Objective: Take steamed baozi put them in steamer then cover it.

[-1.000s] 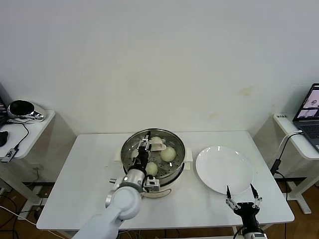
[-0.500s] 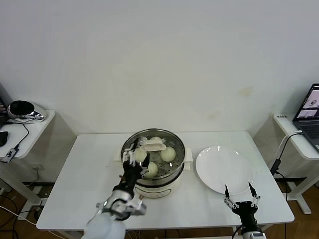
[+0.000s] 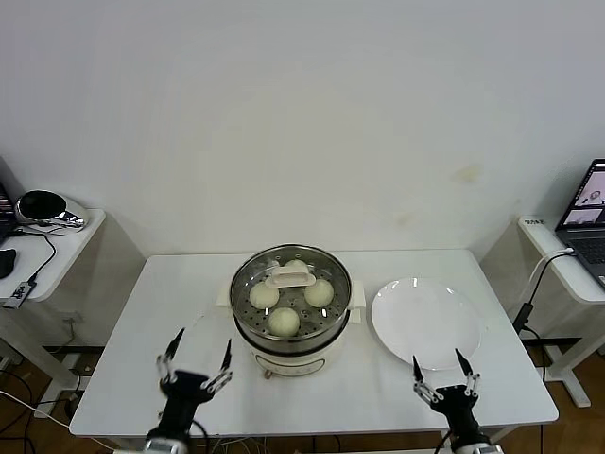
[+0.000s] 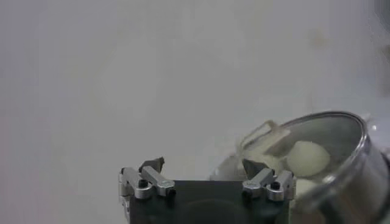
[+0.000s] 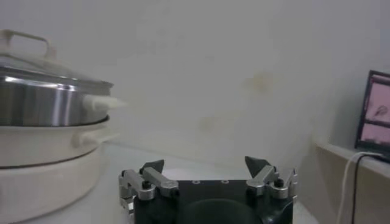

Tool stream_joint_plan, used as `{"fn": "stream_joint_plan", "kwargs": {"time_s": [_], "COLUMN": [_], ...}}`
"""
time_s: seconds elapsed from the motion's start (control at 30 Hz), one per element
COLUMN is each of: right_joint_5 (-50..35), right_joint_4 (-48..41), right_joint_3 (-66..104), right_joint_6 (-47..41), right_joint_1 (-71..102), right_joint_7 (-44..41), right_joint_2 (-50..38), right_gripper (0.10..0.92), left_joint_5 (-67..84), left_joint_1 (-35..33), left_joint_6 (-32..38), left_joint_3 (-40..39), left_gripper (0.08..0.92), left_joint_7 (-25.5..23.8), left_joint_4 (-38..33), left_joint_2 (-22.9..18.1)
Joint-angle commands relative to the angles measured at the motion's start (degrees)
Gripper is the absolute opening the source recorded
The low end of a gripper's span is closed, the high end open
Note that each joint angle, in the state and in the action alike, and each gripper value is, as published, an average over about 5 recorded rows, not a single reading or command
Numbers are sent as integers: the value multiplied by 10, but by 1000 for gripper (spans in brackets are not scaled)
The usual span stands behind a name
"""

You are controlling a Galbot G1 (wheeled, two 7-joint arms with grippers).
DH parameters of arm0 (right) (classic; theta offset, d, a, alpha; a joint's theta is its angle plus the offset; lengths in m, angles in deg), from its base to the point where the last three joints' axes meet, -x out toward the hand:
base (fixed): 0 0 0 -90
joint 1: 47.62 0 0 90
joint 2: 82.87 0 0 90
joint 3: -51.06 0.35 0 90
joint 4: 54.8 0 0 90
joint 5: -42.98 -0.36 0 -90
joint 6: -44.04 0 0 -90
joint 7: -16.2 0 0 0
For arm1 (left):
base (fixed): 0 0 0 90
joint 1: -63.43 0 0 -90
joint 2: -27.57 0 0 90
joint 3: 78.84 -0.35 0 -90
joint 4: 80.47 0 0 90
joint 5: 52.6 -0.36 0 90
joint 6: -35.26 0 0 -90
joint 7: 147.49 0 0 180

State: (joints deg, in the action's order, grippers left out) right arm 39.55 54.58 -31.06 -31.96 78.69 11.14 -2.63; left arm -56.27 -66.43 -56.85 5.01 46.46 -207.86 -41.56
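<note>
The steamer (image 3: 292, 336) stands mid-table, a steel basket on a cream pot base. The cover (image 3: 326, 267), clear glass with a cream bar handle (image 3: 289, 277), sits on it. Through the glass I see three baozi (image 3: 284, 322); a fourth is partly hidden behind the handle. My left gripper (image 3: 197, 355) is open and empty at the table's front edge, left of the steamer. My right gripper (image 3: 440, 369) is open and empty at the front edge, below the plate. The left wrist view shows the steamer's rim (image 4: 359, 152) with a baozi (image 4: 308, 158) inside. The right wrist view shows the steamer (image 5: 42, 122) from the side.
An empty white plate (image 3: 425, 322) lies right of the steamer. A side table with a black object (image 3: 43, 206) stands far left. A laptop (image 3: 591, 203) sits on a shelf far right, with a cable (image 3: 534, 284) hanging below it.
My left arm has pulled back from over the steamer down to the table's front left edge, leaving the cover on the steamer. My right gripper has shifted slightly left.
</note>
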Motion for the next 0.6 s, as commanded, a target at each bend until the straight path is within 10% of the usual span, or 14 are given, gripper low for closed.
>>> {"fn": "stream_joint_plan", "kwargs": {"time_s": [0.03,0.6], "right_joint_5": [-43,-30], "right_joint_4": [25,51], "right_joint_3": [-29,-44], "right_joint_6": [-28,-43], "right_joint_1": [39,54], "right_joint_7": [-20,-12], "right_joint_2": [-33,-24], "right_gripper": [823,823], "left_joint_5": [168,169], "left_joint_1": [-127,-82], "left_joint_6": [88,97], "left_joint_3": [78,107], "left_gripper": [823,823], "left_joint_7": [28,-58], "left_joint_4": [60,110], "left_joint_2": [-28,-59]}}
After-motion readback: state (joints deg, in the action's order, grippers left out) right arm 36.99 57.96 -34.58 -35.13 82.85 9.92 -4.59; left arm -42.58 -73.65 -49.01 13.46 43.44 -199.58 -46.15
